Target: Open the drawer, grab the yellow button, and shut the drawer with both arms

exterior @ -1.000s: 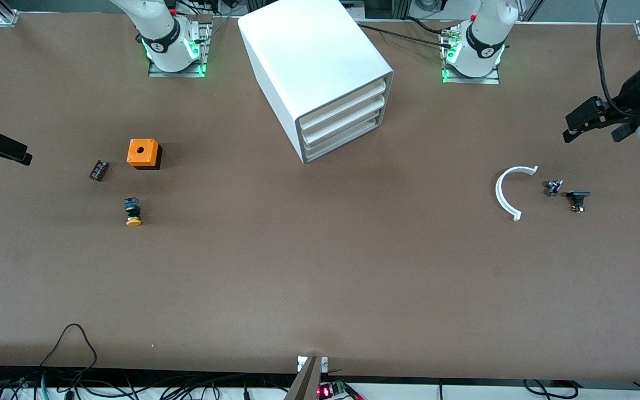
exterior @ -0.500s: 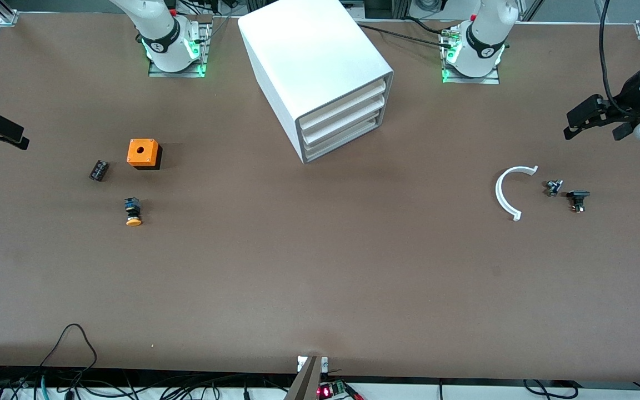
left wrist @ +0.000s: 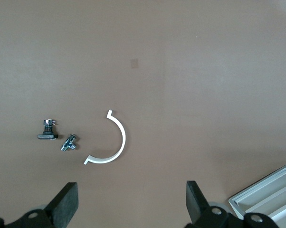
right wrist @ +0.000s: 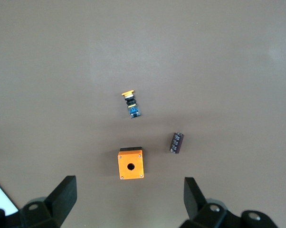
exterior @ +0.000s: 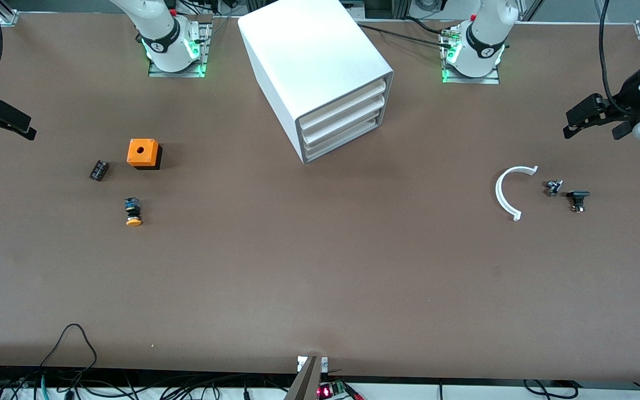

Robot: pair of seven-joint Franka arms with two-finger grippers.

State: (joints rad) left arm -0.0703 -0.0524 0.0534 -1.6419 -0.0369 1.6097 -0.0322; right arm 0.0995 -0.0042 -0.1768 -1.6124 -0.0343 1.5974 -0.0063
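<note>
Brown matte bench (exterior: 320,266) surface filled the scene. Compared with a second earlier, the right gripper (exterior: 11,122) had shifted slightly at the right arm's end, jaws spread wide and empty. The button (exterior: 133,213), orange-capped and cylindrical, lay apart from it, nearer the camera than an orange cube (exterior: 143,153). The drawer (exterior: 348,99) was shut in the smooth white cabinet (exterior: 309,61). The left gripper (exterior: 589,118) was held wide, empty, over the left arm's end.

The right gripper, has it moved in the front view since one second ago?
Yes. The right gripper, jaws open, has shifted toward the robots' edge of the table, judged against the orange cube, which has stayed in place.
</note>
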